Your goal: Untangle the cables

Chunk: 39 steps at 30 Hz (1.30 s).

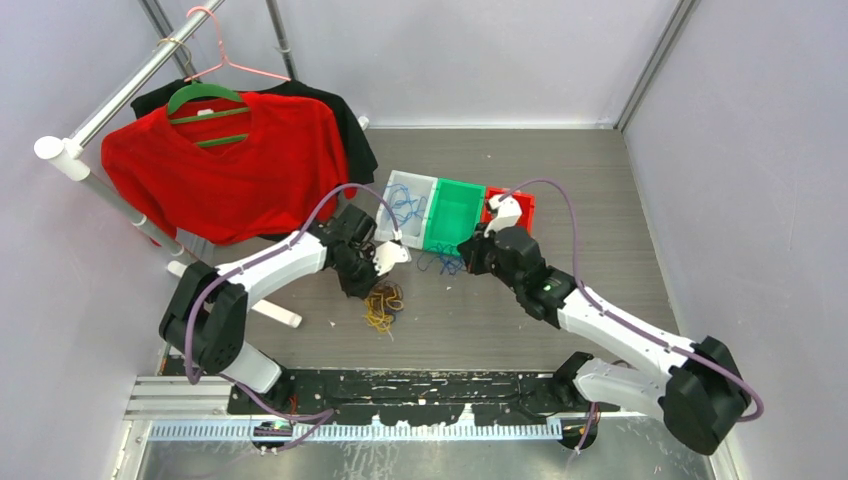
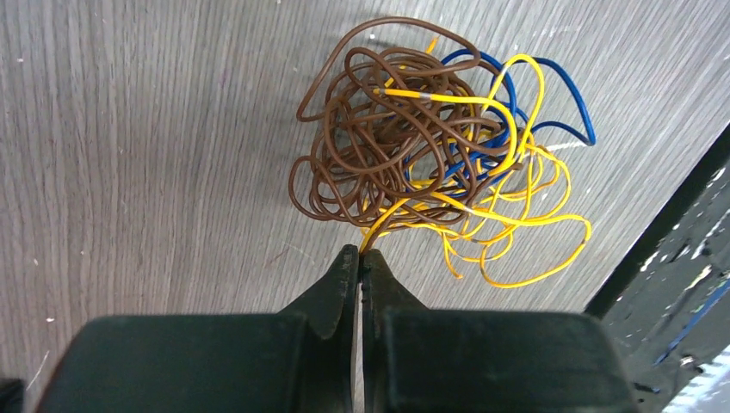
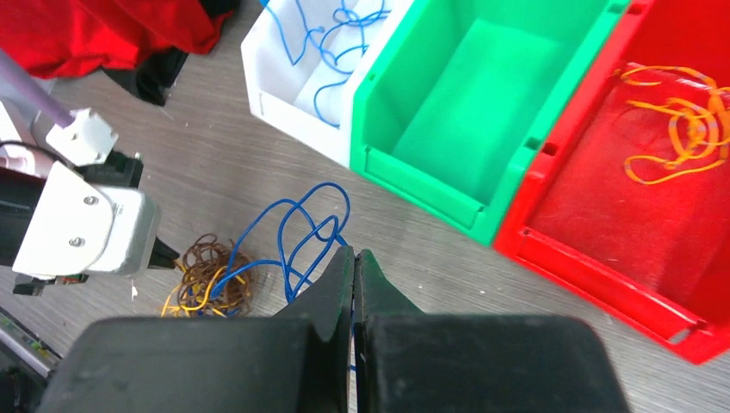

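Note:
A tangled clump of cables (image 2: 387, 146) in brown, yellow-orange and blue lies on the grey table; it also shows in the top view (image 1: 383, 305) and the right wrist view (image 3: 207, 280). My left gripper (image 2: 360, 254) is shut on a yellow-orange strand at the clump's near edge, and in the top view it (image 1: 372, 284) sits just above the clump. My right gripper (image 3: 354, 256) is shut on looping blue cables (image 3: 301, 224) that hang apart from the clump. In the top view it (image 1: 468, 260) is right of those blue loops (image 1: 440, 263).
Three bins stand behind the grippers: a white bin (image 3: 284, 112) with blue cables, a green bin (image 3: 448, 185), and a red bin (image 3: 603, 249) with yellow-orange cables (image 3: 680, 120). A red shirt (image 1: 225, 160) hangs on a rack at the back left.

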Available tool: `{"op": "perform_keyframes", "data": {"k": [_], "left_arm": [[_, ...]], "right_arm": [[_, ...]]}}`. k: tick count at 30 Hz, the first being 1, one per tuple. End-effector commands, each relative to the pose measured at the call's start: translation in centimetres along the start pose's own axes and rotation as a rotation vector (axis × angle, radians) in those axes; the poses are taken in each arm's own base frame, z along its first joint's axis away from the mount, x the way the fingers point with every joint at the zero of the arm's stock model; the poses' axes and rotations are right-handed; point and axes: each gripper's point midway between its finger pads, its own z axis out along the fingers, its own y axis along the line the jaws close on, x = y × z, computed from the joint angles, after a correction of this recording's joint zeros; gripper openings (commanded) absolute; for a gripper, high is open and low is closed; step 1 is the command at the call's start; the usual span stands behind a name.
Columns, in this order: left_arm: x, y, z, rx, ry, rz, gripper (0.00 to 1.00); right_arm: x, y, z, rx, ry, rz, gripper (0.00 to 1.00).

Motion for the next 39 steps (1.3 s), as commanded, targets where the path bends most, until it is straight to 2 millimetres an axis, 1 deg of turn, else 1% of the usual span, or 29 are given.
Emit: {"op": "perform_keyframes", "data": {"k": [1,2,4,6,7,8,9,10,11,12,13,14,17,18,20,21,24,27,30,32,34,35,37,39], "left_arm": [[0.7,0.5,-1.4,-0.060,0.012,0.105,0.00],[1.0,0.4,-1.7,-0.063,0.020,0.111,0.00],[0.9,0.2,-2.9,-0.071,0.013,0.110,0.00],[0.5,-0.4,-4.7,-0.058,-0.001,0.101,0.05],[-0.2,-0.7,-6.0,-0.052,-0.020,0.102,0.10],[-0.4,-1.5,-7.1,-0.026,-0.023,0.096,0.16],[-1.1,-2.0,-8.3,-0.013,-0.043,0.099,0.28],[-1.5,-2.6,-9.4,0.007,-0.055,0.097,0.44],[-2.1,-3.1,-10.5,0.019,-0.076,0.095,0.55],[-3.0,-3.5,-11.5,0.031,-0.106,0.091,0.63],[-3.8,-3.7,-12.5,0.032,-0.136,0.088,0.67],[-4.7,-3.7,-13.4,0.020,-0.169,0.078,0.70],[-7.8,-2.9,-15.2,-0.015,-0.259,0.006,0.73],[-8.7,-2.8,-15.6,-0.014,-0.287,-0.009,0.74],[-10.2,-3.1,-16.1,0.006,-0.335,-0.009,0.84],[-10.9,-2.8,-16.1,-0.005,-0.352,-0.010,0.86],[-12.3,-1.9,-15.5,-0.059,-0.347,0.017,0.86],[-13.1,-1.3,-14.6,-0.121,-0.321,0.081,0.84],[-13.9,0.2,-14.0,-0.224,-0.301,0.137,0.81],[-14.3,1.7,-13.9,-0.300,-0.293,0.139,0.75],[-14.8,3.3,-14.0,-0.374,-0.293,0.132,0.64],[-15.1,3.8,-14.2,-0.401,-0.304,0.141,0.59],[-15.3,4.1,-14.3,-0.421,-0.316,0.160,0.50],[-15.1,3.9,-13.9,-0.401,-0.302,0.170,0.39]], "right_arm": [[-3.3,-0.1,-1.9,-0.019,-0.070,-0.026,0.01],[-4.1,-0.1,-2.3,-0.027,-0.086,-0.027,0.01],[-5.6,0.1,-3.0,-0.048,-0.115,-0.034,0.01],[-6.5,0.3,-3.2,-0.051,-0.125,-0.050,0.01],[-7.1,0.5,-3.1,-0.055,-0.130,-0.063,0.01],[-7.5,0.8,-3.0,-0.063,-0.136,-0.073,0.01],[-7.9,1.0,-2.7,-0.069,-0.140,-0.082,0.01],[-8.2,1.3,-2.4,-0.079,-0.139,-0.091,0.01],[-8.4,1.7,-2.0,-0.092,-0.133,-0.097,0.01],[-8.6,2.2,-1.7,-0.111,-0.129,-0.097,0.01],[-8.7,2.8,-1.4,-0.136,-0.125,-0.092,0.01],[-8.9,3.8,-1.1,-0.181,-0.129,-0.082,0.01],[-9.1,5.3,-0.1,-0.240,-0.105,-0.037,0.01],[-9.3,5.7,0.1,-0.254,-0.100,-0.014,0.01],[-9.6,6.7,0.7,-0.287,-0.093,0.041,0.01],[-9.6,7.2,1.0,-0.301,-0.082,0.070,0.01],[-9.8,8.3,2.0,-0.319,-0.044,0.142,0.01],[-9.7,8.9,2.6,-0.331,-0.017,0.188,0.01],[-9.5,9.5,2.8,-0.354,0.006,0.206,0.01],[-9.3,9.8,2.9,-0.369,0.017,0.211,0.01],[-9.0,9.9,3.0,-0.375,0.031,0.211,0.01],[-8.8,9.9,3.0,-0.377,0.038,0.212,0.01],[-8.5,10.0,3.0,-0.383,0.048,0.217,0.01],[-8.3,10.0,2.9,-0.388,0.050,0.221,0.01]]}}
